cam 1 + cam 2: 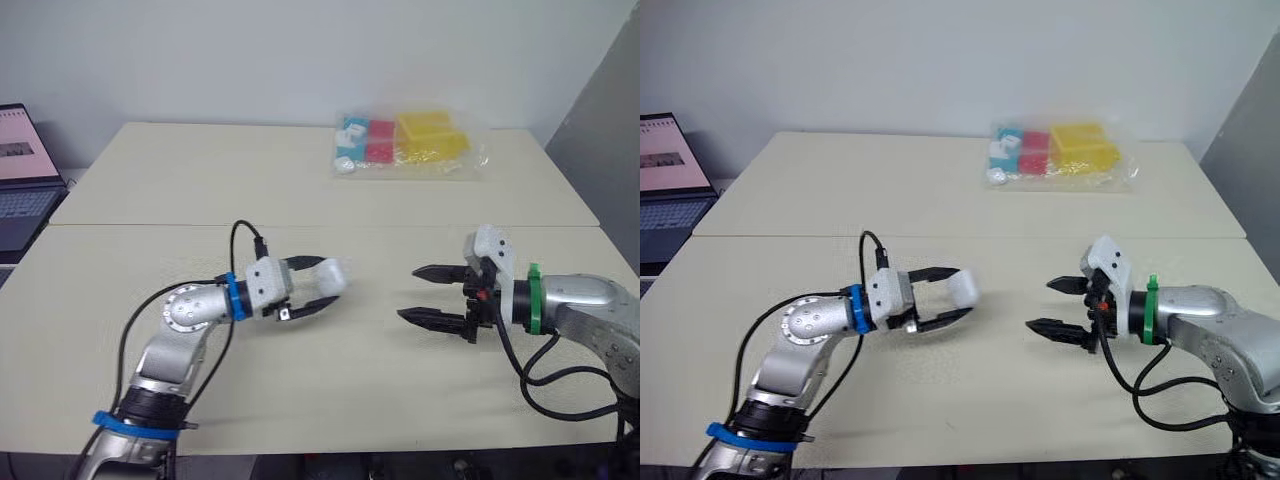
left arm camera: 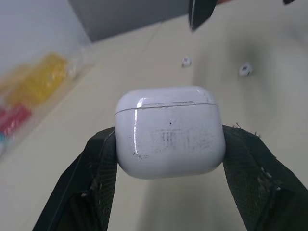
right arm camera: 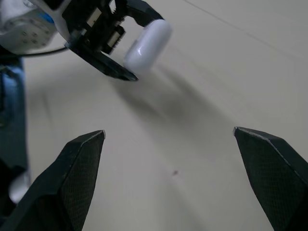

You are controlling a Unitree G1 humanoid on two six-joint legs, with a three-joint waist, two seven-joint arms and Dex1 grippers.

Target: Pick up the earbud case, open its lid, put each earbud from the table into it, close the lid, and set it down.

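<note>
Working over mid bench (image 1: 300,190). Gripping earbud case (image 2: 169,131) by its two sides w/ left pincer (image 1: 328,283), lifted off the surface, lid shut & seam left free. Holding right pincer (image 1: 408,293) wide, tips aimed at case, prob. to flip lid next. Seeing two earbuds (image 2: 245,70) loose on bench beyond case, awaiting loading.

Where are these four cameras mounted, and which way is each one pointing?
Eye views: on the head, looking forward and down over the beige table; both arms show.
Left wrist view: on the left wrist, looking along its black fingers clamped on the white rounded plastic earbud case.
Right wrist view: on the right wrist, looking between its open fingers toward the left gripper.
Shared: both wrist views show the case.
</note>
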